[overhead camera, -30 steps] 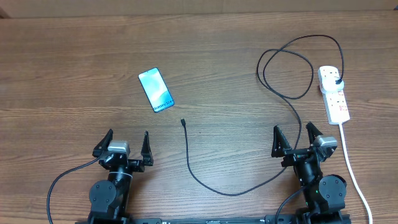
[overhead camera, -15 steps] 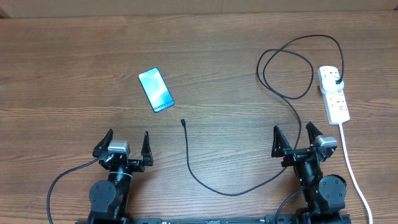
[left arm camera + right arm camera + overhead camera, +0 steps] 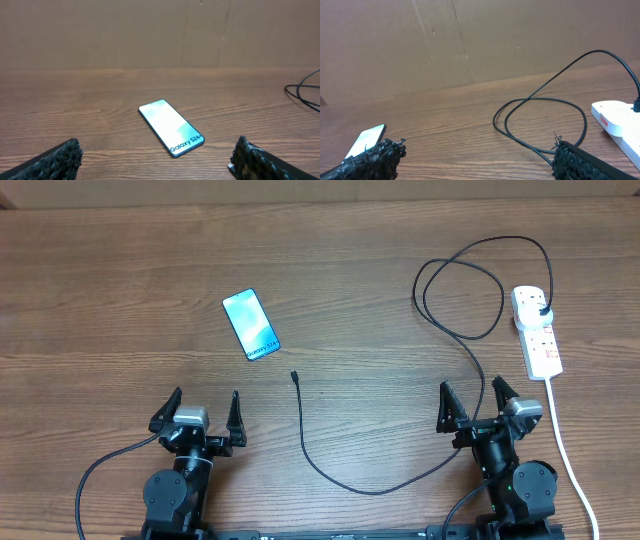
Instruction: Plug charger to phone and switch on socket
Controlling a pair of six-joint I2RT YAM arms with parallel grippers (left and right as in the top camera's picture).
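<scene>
Overhead and wrist views of the wooden counter point(image 3: 100, 280), described from the near edge outward.

At the near edge sit the two arm bases. The left fingers point(image 3: 233, 410) stand spread wide and hold nothing. The right fingers point(image 3: 446, 405) are likewise spread wide and empty. Both pairs point toward the far side.

Between the two arms lies the slack of the charger point(image 3: 304, 435), a thin black cable that curves along the counter and passes under the right fingers. Its connector tip point(image 3: 295, 377) lies free on the wood, between the arms and slightly beyond them. It is near the phone point(image 3: 250, 325) but not touching it.

The phone lies flat, screen up and lit blue, ahead of the left fingers and turned at an angle. In the left wrist view point(image 3: 171, 128) the words "Galaxy S24+" show at its near end. In the right wrist view only its corner point(image 3: 365, 141) shows, at the left.

Farther right, the cable forms a large loop and ends in a black plug point(image 3: 541, 311) seated in a white adapter at the far end of the socket point(image 3: 537, 340). The socket is a white strip with red markings, lying lengthwise at the right of the counter. Its white cord point(image 3: 565, 440) runs back to the near edge beside the right arm. The switch position is too small to tell.

A cardboard wall point(image 3: 150, 30) closes the far side.
</scene>
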